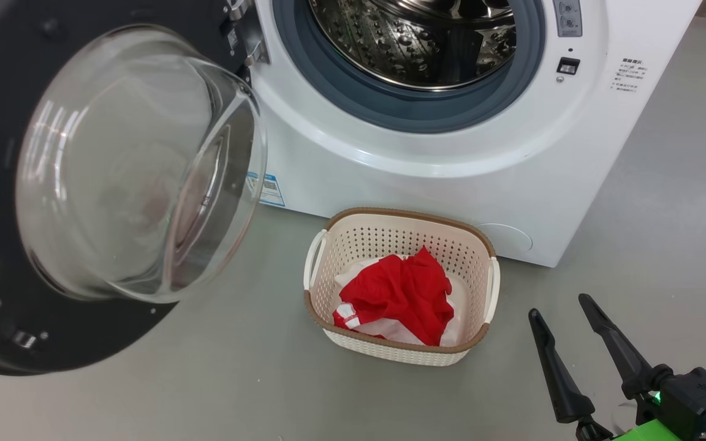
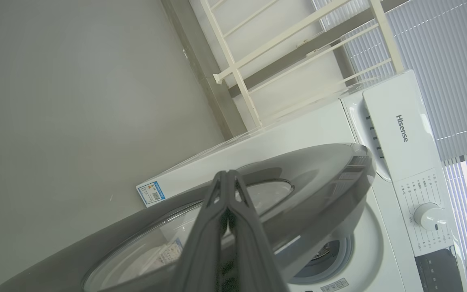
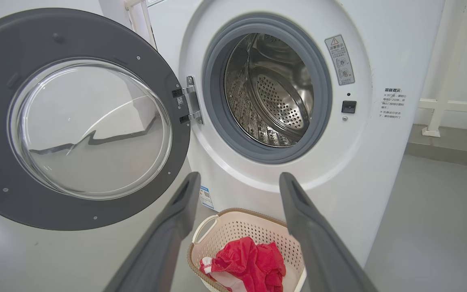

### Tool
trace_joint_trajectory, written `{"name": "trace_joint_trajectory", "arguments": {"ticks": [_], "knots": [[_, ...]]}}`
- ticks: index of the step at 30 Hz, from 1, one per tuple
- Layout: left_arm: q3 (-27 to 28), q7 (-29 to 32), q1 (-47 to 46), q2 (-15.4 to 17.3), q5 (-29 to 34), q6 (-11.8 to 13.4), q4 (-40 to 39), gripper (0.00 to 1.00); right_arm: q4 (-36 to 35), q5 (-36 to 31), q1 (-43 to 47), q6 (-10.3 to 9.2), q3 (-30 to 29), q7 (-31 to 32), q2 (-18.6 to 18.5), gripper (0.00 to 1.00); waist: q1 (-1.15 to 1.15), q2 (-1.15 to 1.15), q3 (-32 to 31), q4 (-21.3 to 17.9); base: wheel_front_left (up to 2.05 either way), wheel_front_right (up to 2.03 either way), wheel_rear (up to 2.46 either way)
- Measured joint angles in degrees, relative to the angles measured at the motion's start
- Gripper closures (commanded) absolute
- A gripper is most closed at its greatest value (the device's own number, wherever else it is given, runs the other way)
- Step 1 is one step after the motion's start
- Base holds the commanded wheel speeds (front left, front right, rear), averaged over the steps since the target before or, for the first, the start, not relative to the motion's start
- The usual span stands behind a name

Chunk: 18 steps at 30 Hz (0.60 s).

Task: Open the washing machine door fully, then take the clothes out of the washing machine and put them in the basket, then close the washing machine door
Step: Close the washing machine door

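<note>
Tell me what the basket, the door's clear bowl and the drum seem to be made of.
The basket: likely moulded plastic, matte cream, judging by its punched holes and woven-look brown rim. The door's clear bowl: glass or clear plastic, glossy; reflective and see-through. The drum: probably stainless steel, shiny and perforated.

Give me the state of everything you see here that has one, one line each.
Door: open wide.
Drum: no clothes seen inside.
Clothes: in the basket.
Basket: upright on the floor, holding the clothes.
Left gripper: jaws shut, nothing between them.
Right gripper: jaws open, empty.
</note>
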Motion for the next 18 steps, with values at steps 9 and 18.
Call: {"name": "trace_joint_trajectory", "arguments": {"ticks": [9, 18], "knots": [[-1.00, 2.94, 3.65, -3.79, -2.03, 0.63, -7.40, 1.00, 0.46, 0.26, 0.01, 0.00, 0.02, -0.53, 0.01, 0.00, 0.00, 0.00, -0.54, 0.41, 0.00, 0.00, 0.00], [-1.02, 5.23, 6.19, -7.13, -4.48, 1.19, -14.01, 1.00, 1.00, 0.49, 0.01, 0.00, 0.07, -0.76, 0.01, 0.00, 0.00, 0.00, -0.83, 0.68, 0.00, 0.00, 0.00]]}}
